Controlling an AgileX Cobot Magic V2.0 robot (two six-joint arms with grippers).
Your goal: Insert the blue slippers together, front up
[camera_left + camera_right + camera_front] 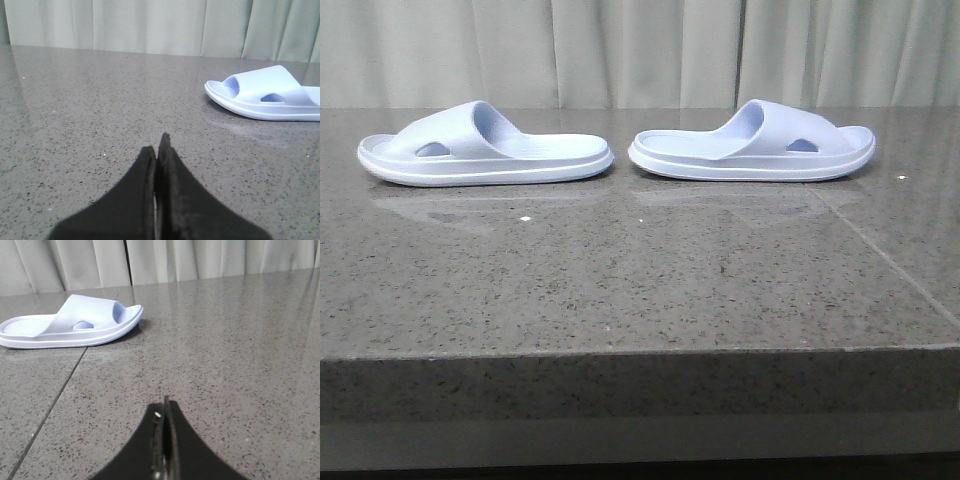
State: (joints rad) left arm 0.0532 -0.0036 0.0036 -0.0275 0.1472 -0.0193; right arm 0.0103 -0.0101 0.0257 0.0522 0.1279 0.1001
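Observation:
Two pale blue slippers lie sole-down, side-on, at the back of the grey stone table. The left slipper [485,148] and the right slipper [752,143] sit end to end with a small gap between them. Neither gripper shows in the front view. In the left wrist view my left gripper [159,145] is shut and empty above bare table, with the left slipper [267,94] well ahead and off to one side. In the right wrist view my right gripper [166,405] is shut and empty, the right slipper [72,322] far ahead to the other side.
A pale curtain [640,50] hangs behind the table. The table's front edge [640,350] runs across the near side. A seam line [890,265] crosses the stone on the right.

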